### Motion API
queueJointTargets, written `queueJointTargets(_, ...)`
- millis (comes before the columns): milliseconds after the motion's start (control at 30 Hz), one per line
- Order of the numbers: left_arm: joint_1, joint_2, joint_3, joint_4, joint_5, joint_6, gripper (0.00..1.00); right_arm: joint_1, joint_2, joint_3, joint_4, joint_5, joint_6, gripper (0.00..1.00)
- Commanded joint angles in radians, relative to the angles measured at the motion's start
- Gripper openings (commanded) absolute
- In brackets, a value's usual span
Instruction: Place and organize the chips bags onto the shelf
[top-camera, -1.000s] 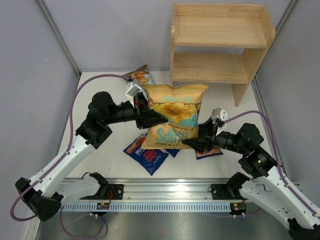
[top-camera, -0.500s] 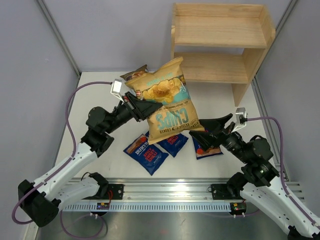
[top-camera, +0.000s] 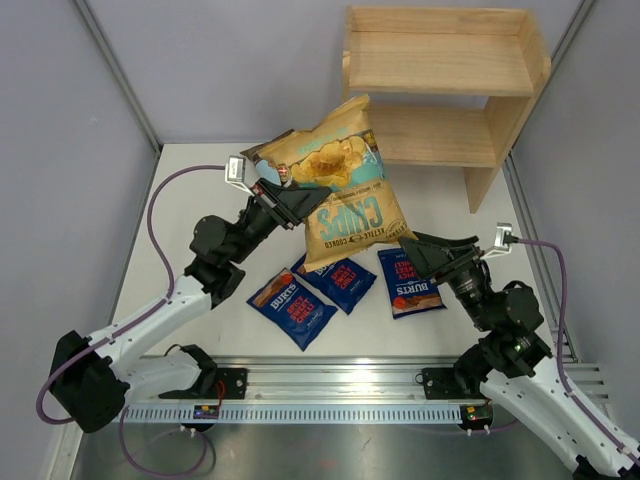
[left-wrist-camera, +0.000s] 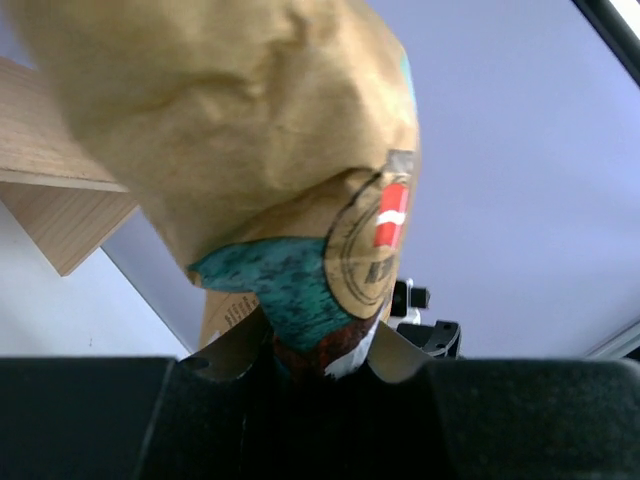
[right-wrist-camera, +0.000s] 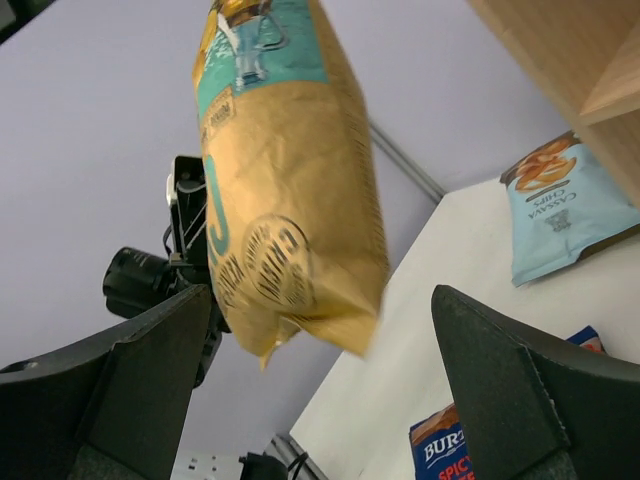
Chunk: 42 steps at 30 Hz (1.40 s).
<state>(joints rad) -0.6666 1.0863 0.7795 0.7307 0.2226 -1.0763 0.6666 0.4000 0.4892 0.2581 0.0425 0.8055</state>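
Observation:
My left gripper (top-camera: 298, 203) is shut on the left edge of the large yellow-gold chips bag (top-camera: 345, 185) and holds it in the air, tilted toward the wooden shelf (top-camera: 440, 85). The left wrist view shows the bag (left-wrist-camera: 250, 130) pinched between the fingers (left-wrist-camera: 225, 355). My right gripper (top-camera: 428, 250) is open and empty, right of the bag and apart from it; the bag (right-wrist-camera: 290, 190) hangs in front of it. Three dark blue Burts bags (top-camera: 293, 308) (top-camera: 340, 280) (top-camera: 410, 282) lie flat on the table. The light blue bag (right-wrist-camera: 560, 205) lies near the shelf's foot.
The shelf stands at the back right, both tiers bare (top-camera: 420, 135). Its side panel (top-camera: 495, 150) reaches down to the table. Grey walls close off the left, the back and the right. A metal rail (top-camera: 330, 385) runs along the near edge.
The left arm has lifted the yellow-gold bag up and back toward the shelf, tilting it. The right gripper has come off the bag's bottom and drawn away to the right, open.

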Motion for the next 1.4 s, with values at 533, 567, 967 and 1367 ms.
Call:
queueJointTargets(533, -0.120, 0.075, 0.058, 0.226, -0.155, -0.171, 0.15, 0.007, 0.169, -0.046, 0.399, -0.236, 0.000, 0.99)
queueJointTargets(567, -0.131, 0.086, 0.060, 0.252, -0.148, -0.174, 0.14, 0.007, 0.181, -0.040, 0.405, -0.233, 0.003, 0.99)
queueJointTargets(967, -0.145, 0.181, 0.021, 0.355, -0.036, -0.229, 0.24, 0.005, 0.221, -0.061, 0.437, 0.014, 0.032, 0.49)
queueJointTargets(1367, -0.051, -0.080, 0.052, -0.445, -0.404, 0.163, 0.99, -0.033, 0.295, -0.061, 0.383, 0.031, -0.025, 0.18)
